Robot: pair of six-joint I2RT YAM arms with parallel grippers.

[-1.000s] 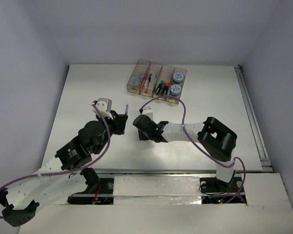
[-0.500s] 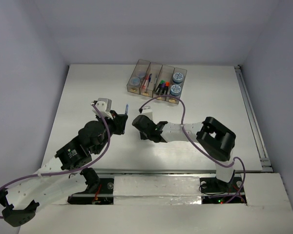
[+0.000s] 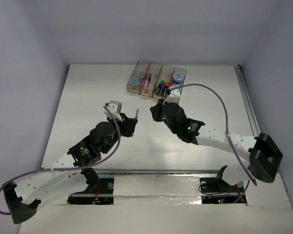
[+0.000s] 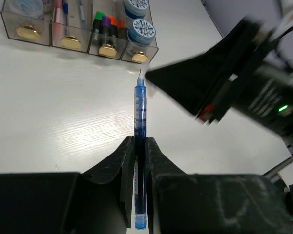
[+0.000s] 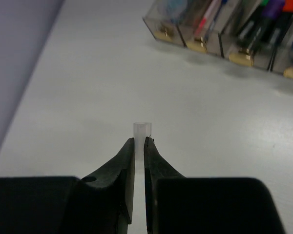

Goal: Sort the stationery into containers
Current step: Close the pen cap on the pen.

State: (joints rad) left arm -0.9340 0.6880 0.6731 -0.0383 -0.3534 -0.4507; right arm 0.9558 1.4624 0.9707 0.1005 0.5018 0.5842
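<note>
The white table (image 3: 88, 97) is the biggest thing here, and the row of four containers (image 3: 135, 87) at its far side is my landmark. Both arms reach out to the bare patch on the near side of that row, the right one closer to it than the left.

Most of the stationery sits in the row. There are blue-grey rolls (image 4: 141, 32) in the right-end bin and highlighters (image 4: 106, 22) in the bin beside it. Thin pens (image 4: 63, 10) lie in the second bin from the left, and two more rolls seem to sit in the left-end bin.

The left gripper (image 4: 139, 140) is pinched tight on a blue pen (image 4: 139, 105). The pen is held by its rear half, its fine bare tip pointing straight at the row from the near side. The right gripper (image 5: 139, 141) is drawn narrow too, nipping a small clear cap (image 5: 140, 129), or so I take that little tube to be. It is well short of the row.

To my eye the step in hand is this pen, the only loose one I can see. Next, I reckon, the cap's mouth must be lined up squarely with the tip and pushed on. Then the pen goes lengthwise into the bin second from the left end of the row, which is narrow enough to want a careful aim
</note>
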